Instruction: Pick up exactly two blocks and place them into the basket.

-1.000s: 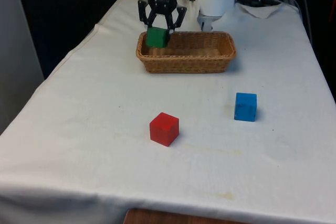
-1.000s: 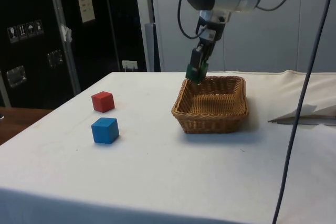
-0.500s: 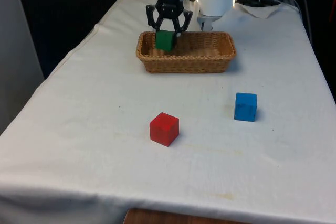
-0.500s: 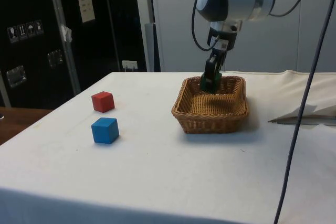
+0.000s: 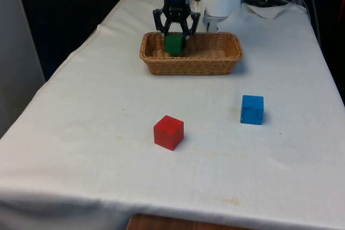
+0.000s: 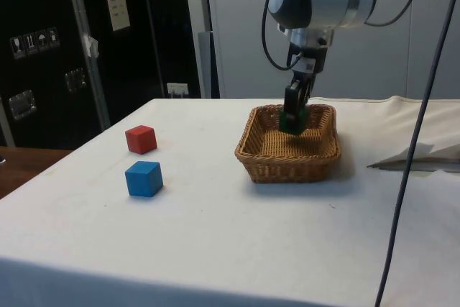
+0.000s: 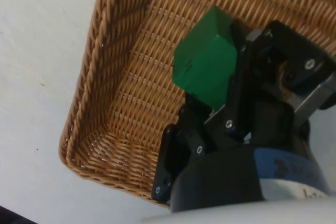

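White-clothed table (image 5: 108, 133) carries a wicker basket (image 5: 191, 64) at its far end. Black gripper (image 5: 176, 32) hangs over the basket's end toward the front view's left, fingers clenched on a green block (image 5: 174, 43), block held above the basket floor inside the rim; wrist view shows the block (image 7: 206, 66) pinched between both fingers over the weave. Red block (image 5: 168, 132) sits on the cloth nearer the camera, blue block (image 5: 252, 109) to the front view's right of it, both well apart from the basket.
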### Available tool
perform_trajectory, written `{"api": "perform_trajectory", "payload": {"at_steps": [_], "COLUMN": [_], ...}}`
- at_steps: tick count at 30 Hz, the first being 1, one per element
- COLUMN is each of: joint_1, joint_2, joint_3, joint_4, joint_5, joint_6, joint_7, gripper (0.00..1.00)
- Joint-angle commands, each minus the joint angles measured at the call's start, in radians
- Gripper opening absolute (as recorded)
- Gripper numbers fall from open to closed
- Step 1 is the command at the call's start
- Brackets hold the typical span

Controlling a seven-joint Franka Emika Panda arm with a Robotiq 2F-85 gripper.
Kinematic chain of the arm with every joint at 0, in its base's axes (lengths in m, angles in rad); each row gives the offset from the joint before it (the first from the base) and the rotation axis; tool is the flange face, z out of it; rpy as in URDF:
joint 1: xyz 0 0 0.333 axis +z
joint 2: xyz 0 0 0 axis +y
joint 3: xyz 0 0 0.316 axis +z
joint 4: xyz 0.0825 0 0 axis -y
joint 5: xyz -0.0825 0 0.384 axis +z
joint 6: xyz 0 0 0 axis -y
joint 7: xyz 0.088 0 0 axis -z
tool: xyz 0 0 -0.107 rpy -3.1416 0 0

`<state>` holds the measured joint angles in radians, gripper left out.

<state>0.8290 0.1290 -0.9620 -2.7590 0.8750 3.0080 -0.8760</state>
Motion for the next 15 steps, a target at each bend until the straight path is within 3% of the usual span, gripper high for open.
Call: {"api": "perform_trajectory", "payload": {"at_steps": [1, 4, 5, 13, 15], "joint_1": [-0.002, -0.003, -0.004, -0.009, -0.009], "joint_2": [-0.006, -0.004, -0.002, 0.002, 0.001], "joint_3": [0.005, 0.005, 0.006, 0.008, 0.010], "joint_4": [0.003, 0.003, 0.003, 0.005, 0.004], "joint_5": [0.007, 0.005, 0.004, 0.000, 0.002], "joint_6": [0.006, 0.005, 0.005, -0.002, 0.005], "joint_7": [-0.005, -0.003, -0.003, -0.002, -0.002], "gripper": [0.00, 0.03, 0.17, 0.99, 1.00]}}
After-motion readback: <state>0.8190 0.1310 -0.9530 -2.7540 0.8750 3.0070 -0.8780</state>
